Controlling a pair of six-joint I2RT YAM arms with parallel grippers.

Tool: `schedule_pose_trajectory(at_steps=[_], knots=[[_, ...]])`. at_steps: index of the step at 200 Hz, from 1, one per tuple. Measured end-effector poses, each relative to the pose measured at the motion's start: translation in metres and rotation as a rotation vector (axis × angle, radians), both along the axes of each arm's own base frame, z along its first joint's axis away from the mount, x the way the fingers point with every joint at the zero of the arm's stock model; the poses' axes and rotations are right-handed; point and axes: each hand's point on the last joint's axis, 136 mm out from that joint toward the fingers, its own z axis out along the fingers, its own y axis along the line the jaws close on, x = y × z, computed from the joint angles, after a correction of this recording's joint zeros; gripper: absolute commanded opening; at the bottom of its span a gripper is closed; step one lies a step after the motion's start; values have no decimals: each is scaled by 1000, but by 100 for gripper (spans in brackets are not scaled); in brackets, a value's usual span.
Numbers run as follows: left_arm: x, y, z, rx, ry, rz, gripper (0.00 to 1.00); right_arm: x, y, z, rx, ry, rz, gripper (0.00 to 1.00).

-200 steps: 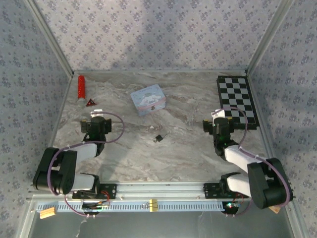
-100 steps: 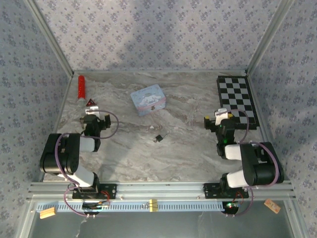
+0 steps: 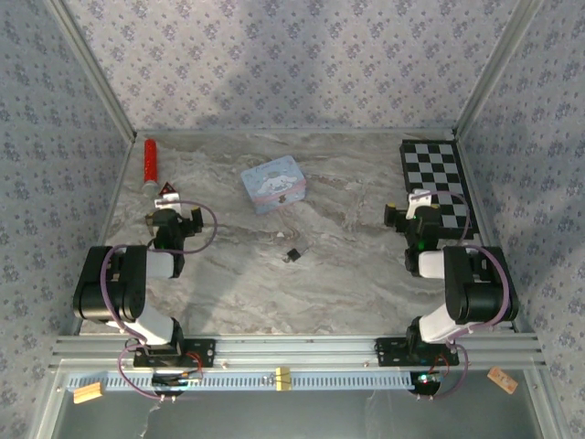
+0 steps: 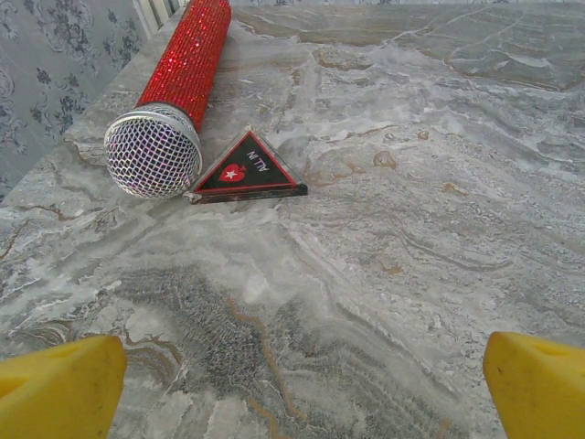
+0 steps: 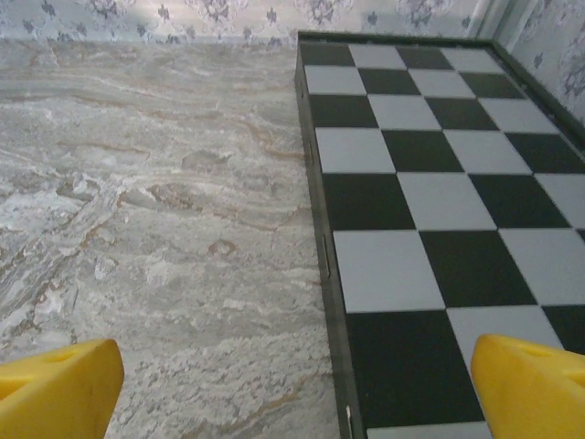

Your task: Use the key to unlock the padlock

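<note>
The padlock, a tiny blackish block, lies on the marble table near the middle, between the two arms. A thin dull sliver, which looks like the key, rests just up and left of it. My left gripper stands open over the left part of the table, well left of the padlock. In the left wrist view its yellow fingertips sit far apart over bare marble. My right gripper is open at the chessboard's near left edge, and the right wrist view shows nothing between its fingertips.
A red glitter microphone and a small red triangle lie just ahead of the left gripper. A pastel cartoon tin sits behind the padlock. The chessboard fills the back right corner. Patterned walls close in three sides.
Both arms still reach forward from their bases. The right gripper has shifted right and back to the chessboard's edge, the left slightly back toward the triangle. Padlock and key have not moved.
</note>
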Motion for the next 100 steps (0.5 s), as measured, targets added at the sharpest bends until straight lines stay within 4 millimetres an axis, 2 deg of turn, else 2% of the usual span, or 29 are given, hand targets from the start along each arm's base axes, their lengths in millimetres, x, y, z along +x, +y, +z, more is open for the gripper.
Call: schedule_pose_trajectory(at_steps=[100], knots=[[0, -1, 0, -3, 0, -6, 100, -1, 1, -3, 4, 12, 0, 99]])
